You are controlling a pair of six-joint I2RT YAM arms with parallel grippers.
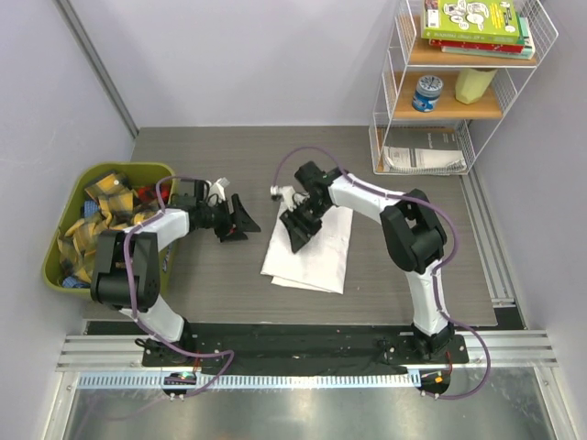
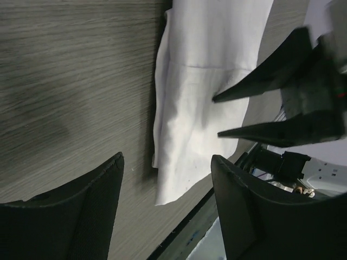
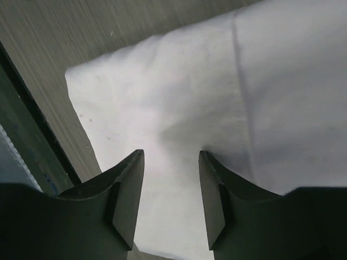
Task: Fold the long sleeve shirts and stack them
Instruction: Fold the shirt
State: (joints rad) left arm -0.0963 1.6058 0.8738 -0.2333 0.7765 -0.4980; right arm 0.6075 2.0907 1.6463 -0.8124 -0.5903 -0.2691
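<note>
One folded white long sleeve shirt (image 1: 318,258) lies flat near the middle of the grey wood-grain table (image 1: 211,284). The right gripper (image 1: 298,229) hangs over the shirt's far left part, jaws apart, nothing clamped between them. The left gripper (image 1: 238,223) sits just left of the shirt above the tabletop, jaws likewise apart and empty. On the wire shelf (image 1: 390,92) at the back right, a green book (image 1: 472,16) and a blue tin (image 1: 427,92) carry print too small to read

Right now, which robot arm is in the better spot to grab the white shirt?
Right. The right gripper hangs open over the white shirt; the left gripper is off to the side over bare table.
</note>
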